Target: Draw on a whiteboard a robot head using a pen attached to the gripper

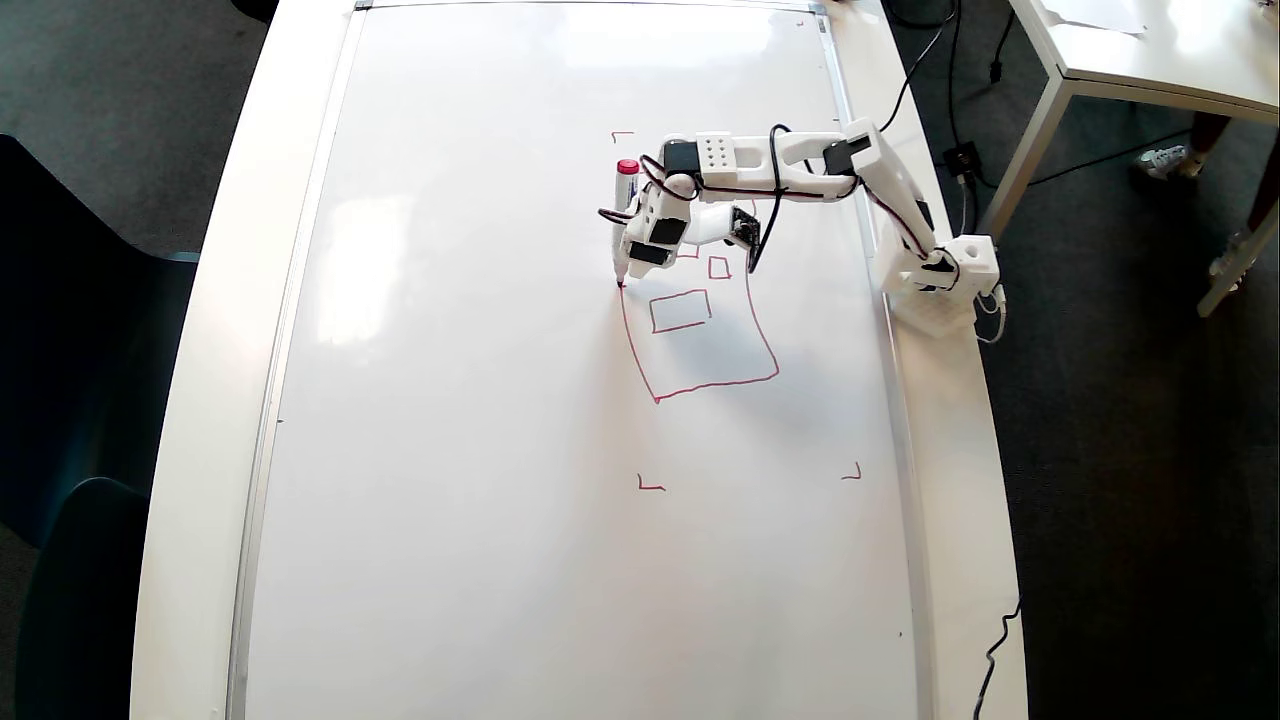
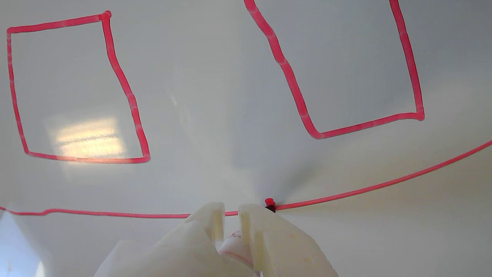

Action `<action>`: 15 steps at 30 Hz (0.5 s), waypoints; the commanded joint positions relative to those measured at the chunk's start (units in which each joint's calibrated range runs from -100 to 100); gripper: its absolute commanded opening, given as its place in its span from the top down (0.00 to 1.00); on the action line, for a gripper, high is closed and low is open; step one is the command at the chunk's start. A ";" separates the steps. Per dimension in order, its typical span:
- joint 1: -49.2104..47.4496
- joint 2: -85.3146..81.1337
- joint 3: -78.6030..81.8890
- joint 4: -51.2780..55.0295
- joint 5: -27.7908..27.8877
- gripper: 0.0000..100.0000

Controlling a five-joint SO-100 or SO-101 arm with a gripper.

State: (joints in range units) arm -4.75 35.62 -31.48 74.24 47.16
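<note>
Overhead view: we see the whiteboard (image 1: 480,450) lying flat and filling most of a white table (image 1: 200,420). The arm's base (image 1: 945,285) stands at the board's right edge, and the arm reaches leftward over the board. The gripper (image 1: 625,270) points down at the board with the pen (image 1: 623,215) held in it; the red cap is the end farther from the board, and the tip touches the surface at the upper end of the left side line of the robot head (image 1: 700,340).

The drawing lies right of centre, in the board's upper half. We can trace its left side, bottom line and right side; the arm covers its upper part. Inside it we see one wider rectangle and, above that, a small square, with another shape partly hidden under the arm. Small red corner marks (image 1: 650,486) sit around the drawing, well apart from it.

Wrist view: the two white fingers (image 2: 269,238) stand close together, clamped on the pen's barrel (image 2: 234,244) between them. The red tip meets the board just beyond the fingers, on a long red line running across the picture. Two red boxes lie beyond that line, one on the left and one on the right. A second white table (image 1: 1150,50) stands apart at the upper right of the overhead view.
</note>
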 commanded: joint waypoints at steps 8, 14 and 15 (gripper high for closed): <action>-0.59 4.25 -2.25 -5.86 -0.08 0.99; -0.59 5.26 -2.16 -9.60 0.13 0.99; -0.59 5.26 -2.16 -9.60 0.13 0.99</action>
State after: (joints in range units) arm -5.05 40.70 -33.94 65.12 47.11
